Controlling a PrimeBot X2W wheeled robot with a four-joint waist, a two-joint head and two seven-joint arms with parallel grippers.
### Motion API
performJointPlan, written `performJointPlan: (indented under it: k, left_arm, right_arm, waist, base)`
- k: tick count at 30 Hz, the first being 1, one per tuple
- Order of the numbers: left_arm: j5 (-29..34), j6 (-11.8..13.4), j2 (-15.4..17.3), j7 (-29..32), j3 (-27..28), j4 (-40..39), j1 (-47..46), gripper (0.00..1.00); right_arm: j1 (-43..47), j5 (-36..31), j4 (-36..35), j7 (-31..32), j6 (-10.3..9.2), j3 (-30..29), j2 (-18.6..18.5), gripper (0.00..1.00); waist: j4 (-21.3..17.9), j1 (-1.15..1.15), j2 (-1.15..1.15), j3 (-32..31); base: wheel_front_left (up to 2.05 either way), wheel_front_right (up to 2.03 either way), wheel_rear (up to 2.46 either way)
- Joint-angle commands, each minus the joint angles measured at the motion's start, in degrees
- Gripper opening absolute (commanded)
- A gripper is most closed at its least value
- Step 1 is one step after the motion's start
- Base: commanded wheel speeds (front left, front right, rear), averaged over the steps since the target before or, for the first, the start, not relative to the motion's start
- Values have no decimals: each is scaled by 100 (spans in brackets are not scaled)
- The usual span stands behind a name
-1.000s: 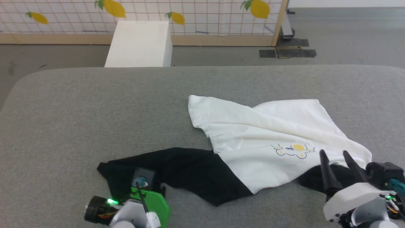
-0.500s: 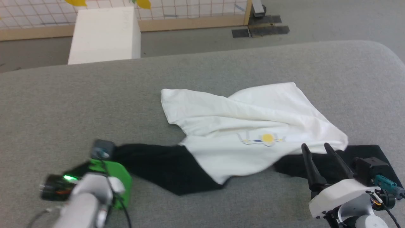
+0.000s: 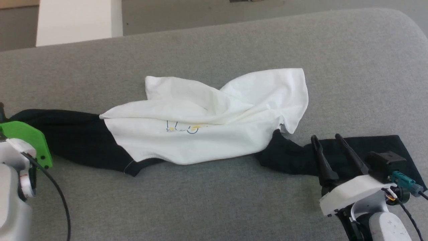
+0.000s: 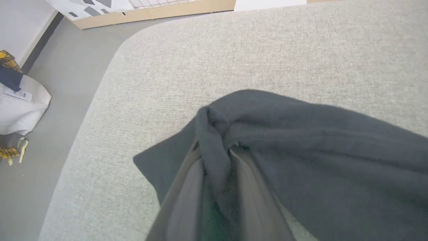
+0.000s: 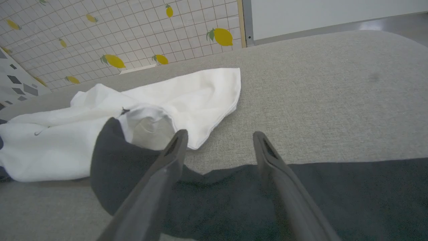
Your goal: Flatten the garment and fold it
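Two grippers are being seen at the near edge of the grey padded surface (image 3: pixel 214 43), one at each end of the garment (image 3: pixel 207 134). The garment is lying across the middle of that surface. Its white body (image 3: pixel 234 97) is being bunched into soft folds at the centre, the small chest print (image 3: pixel 182 128) is being half hidden by a crease, and a black sleeve is running out to either side.

In the left wrist view the end of the left sleeve (image 4: pixel 317 134) is being let go by the left gripper (image 4: pixel 217 157). The dark cloth is being gathered into a twisted ridge between the two fingers, which are opening, and a shadow is being cast on the surface beneath.

The right gripper (image 3: pixel 326 137) is being held with its fingers well apart and nothing between them. The right sleeve (image 3: pixel 367 147) is lying flat under it, and the fingertips are being held over that sleeve's far edge — whether they are touching the cloth cannot be told.

Beyond the far edge a white block (image 3: pixel 75 20) is standing on the floor. A tiled screen with yellow lemons (image 5: pixel 133 33) is being caught in the right wrist view.
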Motion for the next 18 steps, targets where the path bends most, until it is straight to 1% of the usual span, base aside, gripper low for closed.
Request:
performJointPlan:
  k: [1, 3, 5, 8, 10, 13, 15, 16, 18]
  left_arm:
    - [-172, -62, -287, -330, -26, 119, -7, 100]
    - [-257, -81, -468, -647, -19, 142, 85, 100]
    - [-383, -104, -694, -1086, 31, 100, 234, 100]
    - [-608, -150, -1115, -1865, 124, -63, 574, 100]
    - [-664, -221, -1361, -2358, 89, -203, 841, 100]
    - [-690, -333, -1743, -3030, -65, -422, 1257, 100]
    - [-632, -321, -1997, -3402, -194, -580, 1513, 100]
    - [-606, -312, -2212, -3606, -252, -751, 1700, 100]
    - [-528, -317, -2338, -3707, -290, -908, 1801, 100]
  right_arm:
    - [-93, 37, 86, -60, -9, 7, 4, 100]
    - [-85, 23, 134, -34, -9, 25, 4, 100]
    - [-63, 2, 166, 4, -9, 27, 4, 100]
    - [11, -33, 191, 80, -9, -17, 4, 100]
    - [92, -54, 213, 190, -9, -23, 4, 100]
    - [263, -151, 288, 531, -9, -77, 4, 100]
    - [380, -188, 322, 796, -9, -90, 4, 100]
    - [477, -233, 336, 1019, -9, -104, 4, 100]
    - [533, -329, 353, 1169, -9, -142, 4, 100]
  waist:
    - [-21, -1, 0, 83]
    - [26, -1, 0, -2]
    - [75, -1, 0, -127]
    - [180, -1, 0, -359]
    - [252, -1, 0, -514]
    - [385, -1, 0, -729]
    - [470, -1, 0, -834]
    - [552, -1, 0, -894]
    - [638, -1, 0, -914]
  base:
    - [0, 0, 0]
    - [0, 0, 0]
    - [0, 0, 0]
    - [0, 0, 0]
    - [0, 0, 0]
    - [0, 0, 0]
    - [0, 0, 0]
    - [0, 0, 0]
    - [0, 0, 0]
